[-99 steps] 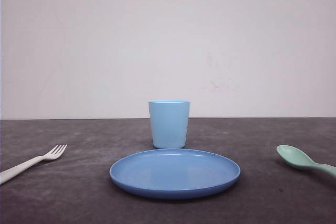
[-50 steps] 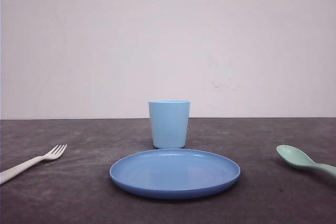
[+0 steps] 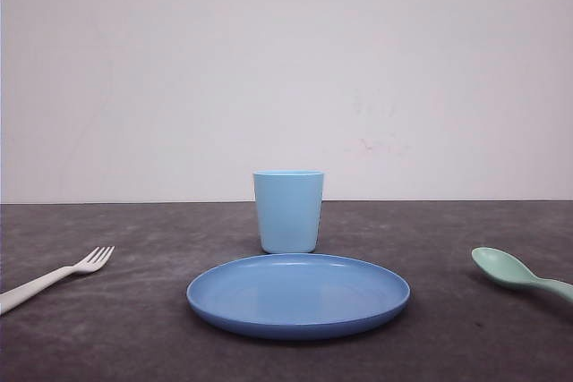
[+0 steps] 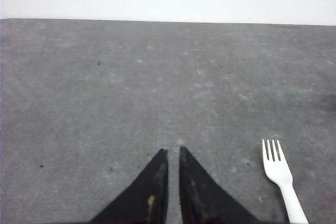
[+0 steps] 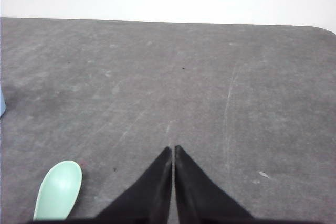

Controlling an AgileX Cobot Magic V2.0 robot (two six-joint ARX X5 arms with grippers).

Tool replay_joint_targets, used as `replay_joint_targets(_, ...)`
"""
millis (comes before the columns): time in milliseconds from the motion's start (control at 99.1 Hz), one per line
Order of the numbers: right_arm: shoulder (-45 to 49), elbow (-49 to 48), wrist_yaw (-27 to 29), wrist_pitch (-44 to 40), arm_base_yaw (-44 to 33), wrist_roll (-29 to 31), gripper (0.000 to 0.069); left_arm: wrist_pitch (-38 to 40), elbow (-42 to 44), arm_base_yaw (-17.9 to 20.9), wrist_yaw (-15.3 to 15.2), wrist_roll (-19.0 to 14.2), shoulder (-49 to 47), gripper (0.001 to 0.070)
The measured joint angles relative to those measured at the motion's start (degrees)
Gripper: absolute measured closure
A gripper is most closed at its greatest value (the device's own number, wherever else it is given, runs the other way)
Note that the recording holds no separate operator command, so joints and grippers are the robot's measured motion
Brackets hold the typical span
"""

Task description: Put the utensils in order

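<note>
A white fork (image 3: 63, 272) lies on the dark table at the far left, tines pointing toward the middle. At the far right rests a mint-green spoon (image 3: 510, 270), bowl up and toward the centre. In the left wrist view my left gripper (image 4: 171, 150) hovers over bare table with the fork (image 4: 278, 169) a short way beside it; its fingers stand almost together with nothing between them. My right gripper (image 5: 173, 148) is shut over bare table, and the spoon's bowl (image 5: 59, 188) lies off to its side, apart from it.
A round blue plate (image 3: 298, 292) sits in the middle near the front, and a light blue cup (image 3: 288, 212) stands upright just behind it. A pale wall closes off the table's far edge. Open dark tabletop lies between the plate and each utensil.
</note>
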Motion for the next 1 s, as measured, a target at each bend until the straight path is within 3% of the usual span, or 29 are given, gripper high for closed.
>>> replay_joint_targets(171, 0.0, 0.0, -1.2, 0.0, 0.0, 1.1, 0.0683, 0.0, 0.0, 0.0, 0.1, -0.6, 0.0, 0.0697)
replay_joint_targets(434, 0.0, 0.9, -2.7, 2.3, 0.0, 8.3, 0.0683, 4.6, 0.3, 0.0, 0.4, -7.4, 0.0, 0.0697)
replay_joint_targets(565, 0.5, 7.3, -3.3, 1.0, 0.0, 12.5, 0.0683, 6.9, 4.6, 0.0, 2.5, -10.4, 0.1, 0.0697)
replay_joint_targets(706, 3.1, 18.4, -3.8, -3.2, 0.0, 14.0, 0.0683, 7.6, 12.5, 0.0, 3.2, -11.3, 0.3, 0.0697)
replay_joint_targets(827, 7.8, 27.9, -4.2, -10.2, 0.0, 13.7, 0.0683, 2.8, 20.1, 0.0, 3.2, -11.6, 2.8, 0.0697)
replay_joint_targets(999, 16.3, 40.7, -4.2, -20.7, 0.0, 10.4, 0.0683, -9.9, 31.6, 0.0, 5.0, -11.1, 10.0, 0.0697)
